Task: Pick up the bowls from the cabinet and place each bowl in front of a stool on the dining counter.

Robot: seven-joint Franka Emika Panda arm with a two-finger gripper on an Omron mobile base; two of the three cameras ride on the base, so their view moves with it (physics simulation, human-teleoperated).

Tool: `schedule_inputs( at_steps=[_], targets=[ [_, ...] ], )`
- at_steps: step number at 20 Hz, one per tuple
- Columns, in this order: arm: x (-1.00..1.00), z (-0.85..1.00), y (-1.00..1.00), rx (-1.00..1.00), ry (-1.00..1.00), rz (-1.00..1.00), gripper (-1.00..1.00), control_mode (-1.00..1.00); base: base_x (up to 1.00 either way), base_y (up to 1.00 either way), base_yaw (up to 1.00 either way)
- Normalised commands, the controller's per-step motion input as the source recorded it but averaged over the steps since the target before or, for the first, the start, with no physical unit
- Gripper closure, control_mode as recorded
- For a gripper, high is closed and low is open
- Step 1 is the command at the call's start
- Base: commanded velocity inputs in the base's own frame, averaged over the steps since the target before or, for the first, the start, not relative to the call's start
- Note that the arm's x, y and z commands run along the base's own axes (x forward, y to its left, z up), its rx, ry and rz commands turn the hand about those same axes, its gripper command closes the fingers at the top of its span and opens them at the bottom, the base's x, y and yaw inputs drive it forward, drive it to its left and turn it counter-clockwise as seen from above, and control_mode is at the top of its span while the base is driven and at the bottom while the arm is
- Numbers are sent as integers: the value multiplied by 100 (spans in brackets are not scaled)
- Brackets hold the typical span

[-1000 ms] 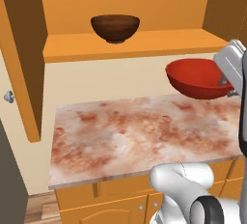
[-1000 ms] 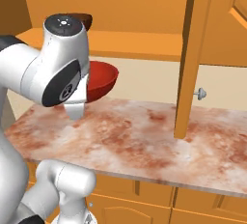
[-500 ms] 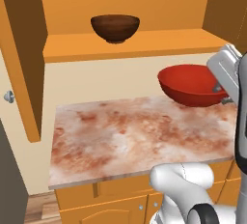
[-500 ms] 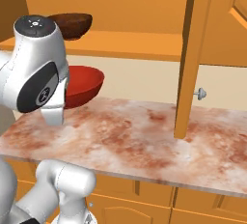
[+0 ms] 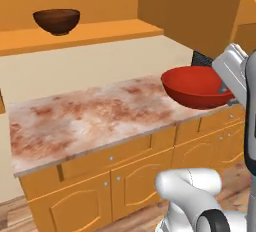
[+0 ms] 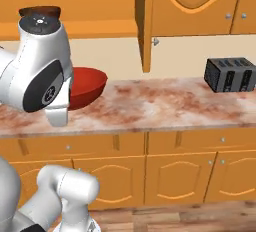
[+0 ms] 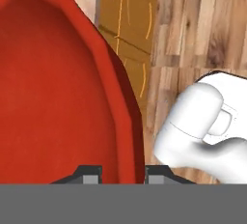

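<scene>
Nearest to me is the claw (image 7: pixel 118 172), its two dark tips standing either side of the rim of the red bowl (image 5: pixel 196 86), clenched on that rim so that the wall of the bowl runs up between them. In the hand view the bowl looks stretched into a long oval running from six o'clock up toward eleven o'clock, but that is the steep angle; from the base cameras it is plainly round, mouth up and nearly level, with no long axis to speak of. In the left base view it hangs at three o'clock, over the front right edge of the marble table (image 5: pixel 85 121), clear of the top, with the white wrist gripping it from the right. The right base view puts the bowl at nine o'clock, half hidden behind the arm's big white joint, so its near rim and the claw itself are covered there. That view gives a dark toaster (image 6: pixel 231 74) at three o'clock on the table and an open cabinet door (image 6: pixel 145 23) at twelve o'clock. The hand view looks down past the bowl to wooden floorboards (image 7: pixel 207 25) and arched base doors. Farthest back, at eleven o'clock in the left base view, the brown bowl (image 5: pixel 56 21) sits upright on the cabinet shelf (image 5: pixel 85 35); in the right base view only its rim peeps over the arm.
</scene>
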Motion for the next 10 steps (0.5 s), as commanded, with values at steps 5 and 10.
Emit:
schedule_inputs(
  at_steps=[5, 10],
  targets=[
    [0, 0, 0, 0, 0, 0, 100, 100, -89, 2, -85],
    [0, 0, 0, 0, 0, 0, 100, 100, -42, 3, -99]
  ],
)
